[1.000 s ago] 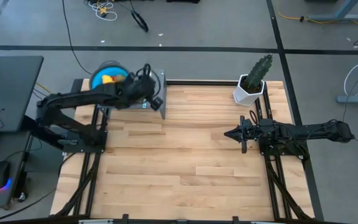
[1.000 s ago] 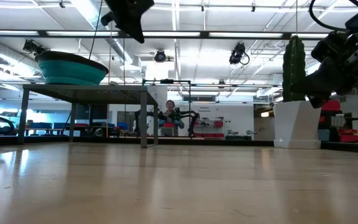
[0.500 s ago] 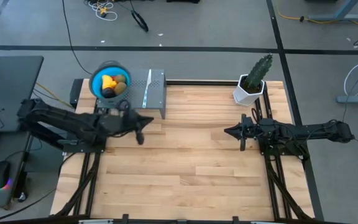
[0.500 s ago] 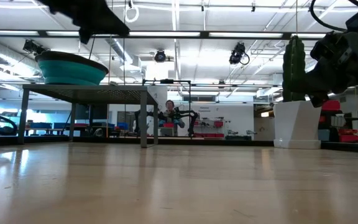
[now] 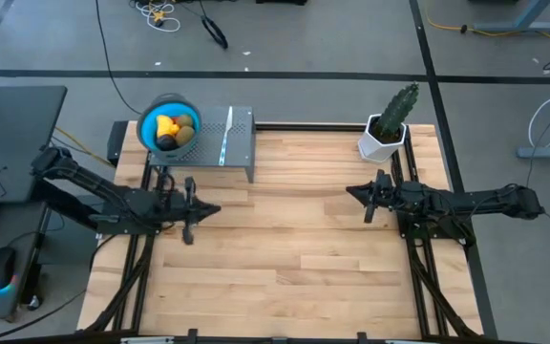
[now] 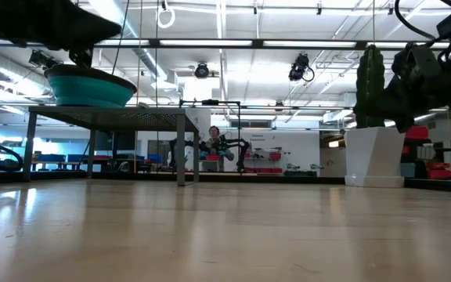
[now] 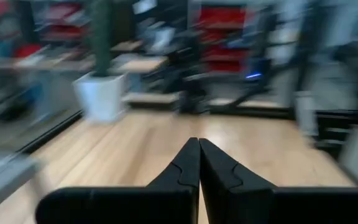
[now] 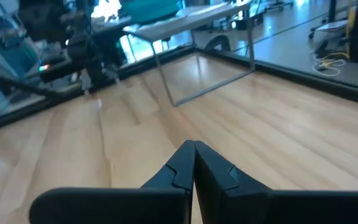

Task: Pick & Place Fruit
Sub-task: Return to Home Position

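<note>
Both arms are parking mid-table.

The left gripper (image 5: 199,208) is hanging over the left side of the table (image 5: 294,277). Its fingers are pressed together on nothing; the left wrist view is showing them meeting with the boards and the room beyond.

The right gripper (image 5: 356,194) is hanging over the right side, facing the left one and well apart from it. It is likewise closed and empty.

Past them, the grey shelf (image 5: 240,134) is standing at the back-left edge. The knife (image 5: 223,149) is lying on top of it.

The blue bowl (image 5: 144,115) is sitting at the shelf's left end. All the fruit (image 5: 172,130) I can see is lying inside it:
- a yellow-orange oblong
- olive-brown ovals
- a black ball at the near rim

I'm not seeing the tiny pieces at this range. No fruit is showing on the boards, so I'm reading the placing as done.

The cactus (image 5: 394,115) is standing at the far-right corner, clear of both arms.

Handling, judging by looks:
- The fruit is probably light, hard and smooth, so it is likely to roll or squirt out of a pinch.
- For the oblong and ovals, I'd be taking hold across the short axis at mid-length.
- For the ball, I'd be gripping dead centre with light squeeze.
- The pieces are resting against each other, so pulling one is likely to shift the others.
</note>
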